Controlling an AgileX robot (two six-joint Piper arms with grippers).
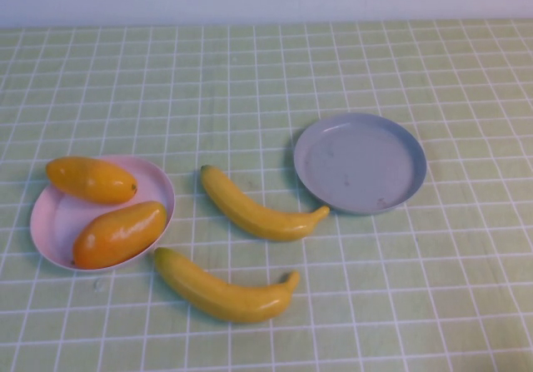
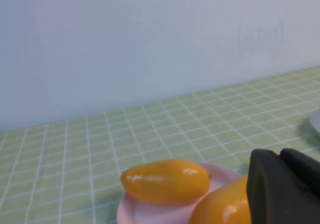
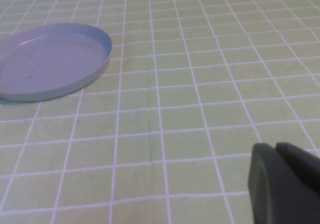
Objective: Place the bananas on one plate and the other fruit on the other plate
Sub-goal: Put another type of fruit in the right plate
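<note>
**While both bananas lie loose, a roll threatens**

Grey-blue plate (image 1: 360,162) sits empty ahead of the right gripper (image 3: 285,184), jaws pressed together. Pink plate (image 1: 58,218) holds both mangoes (image 1: 118,234) just beyond the left gripper (image 2: 282,186), likewise pressed together. Bananas (image 1: 256,212) lie between the plates; glossy, curved skins could slip from an off-centre pinch.

A staged tabletop test setup – green checked tablecloth (image 1: 350,305), blank pale wall (image 2: 150,43) – nothing homelike.
</note>
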